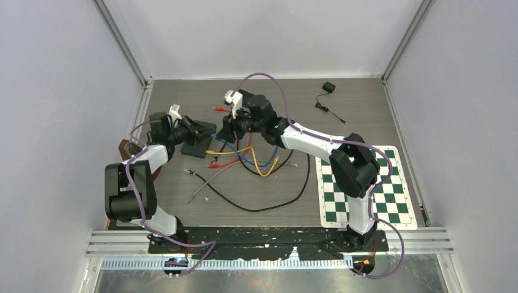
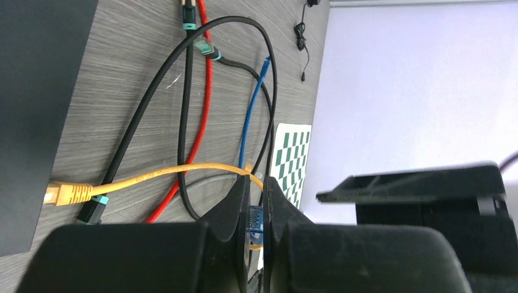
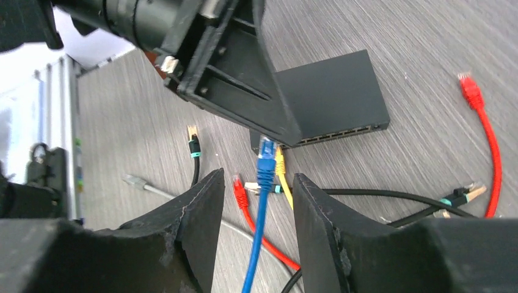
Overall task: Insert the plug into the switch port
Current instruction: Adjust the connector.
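Grey wood-grain worktop (image 1: 354, 110): my left end effector (image 2: 256, 195) clenches the blue moulded plug (image 3: 266, 149) just before the flat black plastic switch (image 3: 333, 91), I judge to hand it over to my right end effector. My right end effector (image 3: 256, 180) stands released, fingers astride the blue cable (image 3: 256, 244).

Blue plug (image 3: 266, 160) near black switch (image 3: 333, 97)

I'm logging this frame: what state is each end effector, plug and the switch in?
Left end effector: shut on blue plug.
Right end effector: open, straddling the blue cable.
Blue plug: held, outside any port.
Switch: flat on table.
Red plug: loose on table.
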`<state>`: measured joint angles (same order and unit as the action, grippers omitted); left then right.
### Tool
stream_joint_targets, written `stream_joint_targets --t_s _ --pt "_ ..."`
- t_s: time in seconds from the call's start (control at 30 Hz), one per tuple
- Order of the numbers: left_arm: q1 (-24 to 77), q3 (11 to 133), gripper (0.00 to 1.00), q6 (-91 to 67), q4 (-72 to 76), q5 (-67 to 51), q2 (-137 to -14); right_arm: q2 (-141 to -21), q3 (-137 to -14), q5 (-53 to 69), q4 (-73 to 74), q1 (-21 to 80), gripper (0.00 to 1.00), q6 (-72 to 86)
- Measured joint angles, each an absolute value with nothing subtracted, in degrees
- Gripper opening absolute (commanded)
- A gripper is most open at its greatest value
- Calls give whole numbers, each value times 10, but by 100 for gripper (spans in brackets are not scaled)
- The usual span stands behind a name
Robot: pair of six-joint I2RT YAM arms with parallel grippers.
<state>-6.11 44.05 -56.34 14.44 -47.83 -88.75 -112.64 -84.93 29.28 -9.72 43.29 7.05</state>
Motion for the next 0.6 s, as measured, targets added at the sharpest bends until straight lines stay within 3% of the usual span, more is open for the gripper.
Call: stream_joint_targets --t_s 0.27,0.6 --pt "-61 441 0 -562 112 -461 -882 -1126 -852 220 -40 498 50 -74" --pt "-61 441 0 -559 95 -451 -871 -1146 -860 157 -24 504 44 -141"
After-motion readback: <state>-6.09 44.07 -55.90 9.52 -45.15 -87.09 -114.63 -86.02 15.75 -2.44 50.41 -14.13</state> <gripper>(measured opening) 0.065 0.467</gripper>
